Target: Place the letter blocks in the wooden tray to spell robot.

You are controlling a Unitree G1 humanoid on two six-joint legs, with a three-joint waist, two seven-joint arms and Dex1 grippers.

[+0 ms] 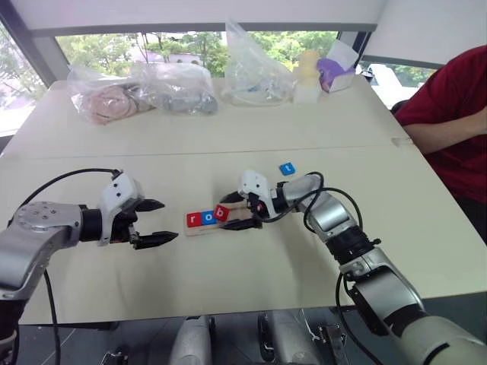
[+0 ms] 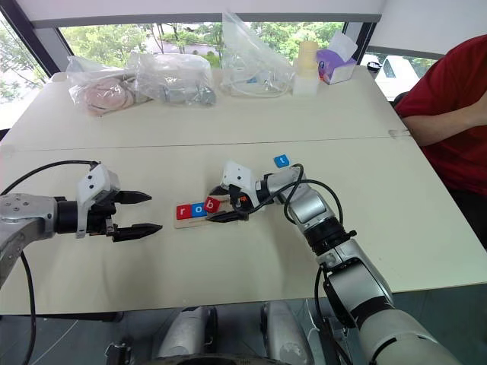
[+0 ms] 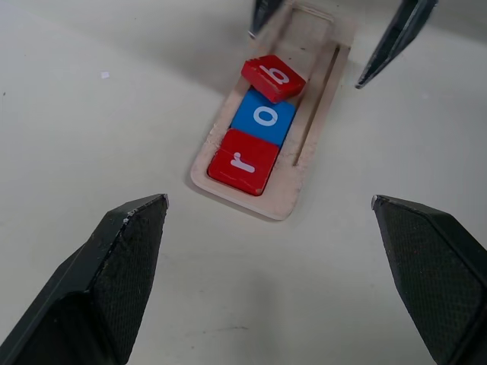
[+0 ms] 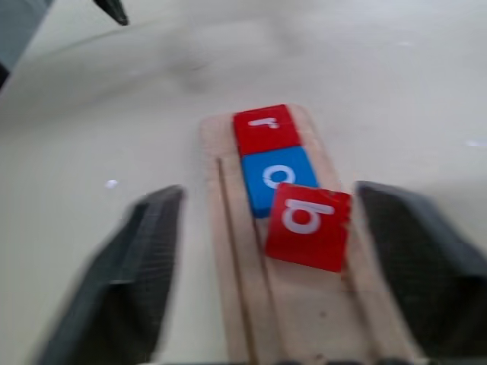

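Left hand (image 1: 156, 220): we see it open, empty.
Right hand (image 1: 237, 211): open astride tray.
Wooden tray (image 3: 316, 114): r, o seated; b (image 3: 273, 77) tilted.

Cream table (image 1: 228, 274); far edge has clear plastic bags (image 1: 144, 90) w/ contents, pale bottle (image 1: 307, 76), purple packet (image 1: 337, 68), poss. tissues. Person in red (image 1: 454, 114) at right.
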